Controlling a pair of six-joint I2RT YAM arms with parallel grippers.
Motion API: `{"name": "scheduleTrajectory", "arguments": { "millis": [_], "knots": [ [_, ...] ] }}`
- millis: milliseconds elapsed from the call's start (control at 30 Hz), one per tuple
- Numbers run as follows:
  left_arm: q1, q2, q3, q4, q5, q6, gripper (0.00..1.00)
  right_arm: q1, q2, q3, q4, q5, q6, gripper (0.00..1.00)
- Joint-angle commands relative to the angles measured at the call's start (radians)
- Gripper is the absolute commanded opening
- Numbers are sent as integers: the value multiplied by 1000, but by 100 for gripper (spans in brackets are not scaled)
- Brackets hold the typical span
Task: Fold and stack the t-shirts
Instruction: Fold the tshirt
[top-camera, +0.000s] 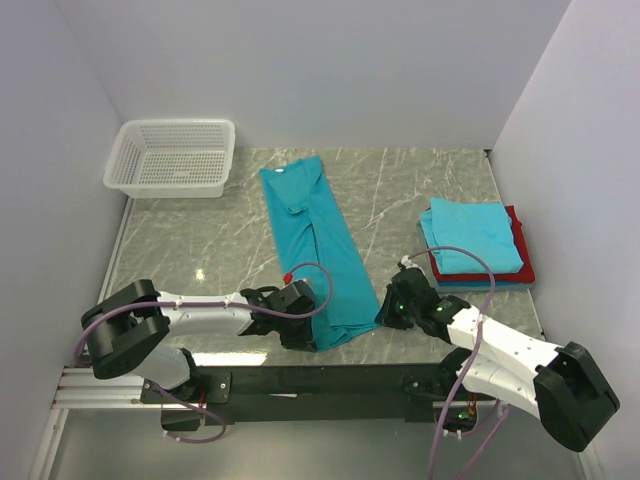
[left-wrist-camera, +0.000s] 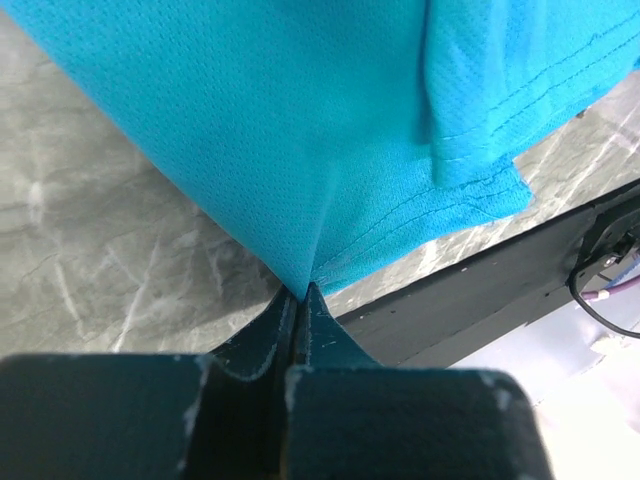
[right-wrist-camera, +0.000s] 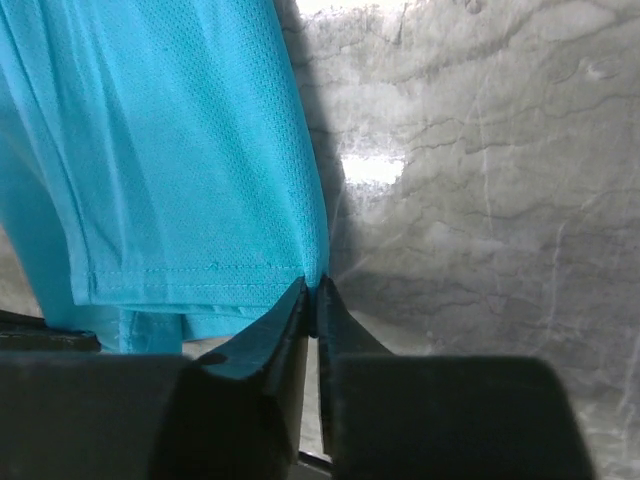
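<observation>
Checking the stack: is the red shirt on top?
No, a light teal shirt lies on top, the red shirt showing beneath it.

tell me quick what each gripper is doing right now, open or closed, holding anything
left gripper: closed, pinching the near hem of the teal shirt
right gripper: closed, pinching the same shirt's edge at the hem

Bottom centre: right gripper (right-wrist-camera: 315, 290) pinched shut on hem corner of teal t-shirt (right-wrist-camera: 180, 150), left half; marbled table (right-wrist-camera: 480, 180), right half.
</observation>
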Motion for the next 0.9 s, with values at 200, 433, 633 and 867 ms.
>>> {"name": "scheduleTrajectory", "arguments": {
  "millis": [200, 433, 633, 867],
  "knots": [
    [-24, -149, -65, -93, -57, -99, 0, 52, -171, -70, -49, -84, 69, 0],
    [-33, -274, -71, -84, -73, -101, 0, 97, -266, -14, -76, -60, 86, 0],
    [4, -254, 18, -136, -168, -42, 0, 97, -176, 126, -8, 26, 38, 0],
    [210, -217, 78, -64, -114, 66, 0, 79, -35, 306, 30, 151, -18, 0]
  ]
}}
